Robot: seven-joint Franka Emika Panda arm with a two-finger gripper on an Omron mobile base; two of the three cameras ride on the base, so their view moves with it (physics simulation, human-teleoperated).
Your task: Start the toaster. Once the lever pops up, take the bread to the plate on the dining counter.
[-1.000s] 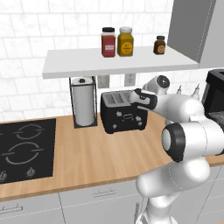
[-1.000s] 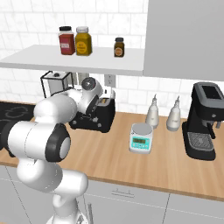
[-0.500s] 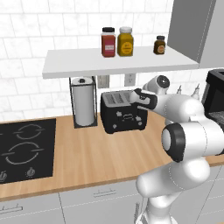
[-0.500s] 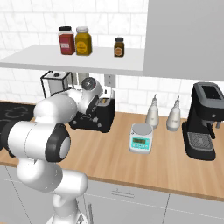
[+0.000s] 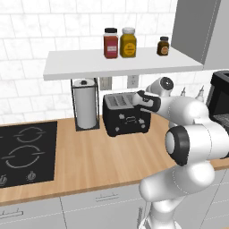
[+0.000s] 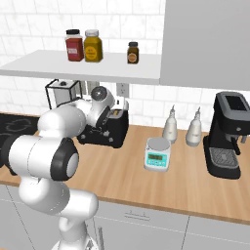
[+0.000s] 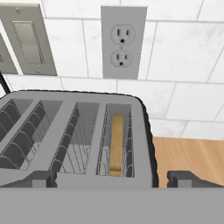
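Note:
The black toaster (image 5: 125, 115) stands on the wooden wall counter under the shelf; it also shows behind my arm (image 6: 116, 131). From the hand view I look down into the toaster (image 7: 87, 131), and the brown bread (image 7: 116, 144) stands low in its rightmost slot. My gripper (image 5: 139, 99) hovers over the toaster's right end, open, with nothing between its fingertips (image 7: 40, 178). In the hand view the gripper (image 7: 113, 180) straddles the near edge of the toaster top. The plate and the dining counter are out of view.
A paper towel roll (image 5: 86, 109) stands left of the toaster, and a black hob (image 5: 24, 152) lies further left. The shelf (image 5: 120, 62) with jars hangs close above. To the right are a small scale (image 6: 157, 154), two bottles (image 6: 170, 128) and a coffee machine (image 6: 229, 134).

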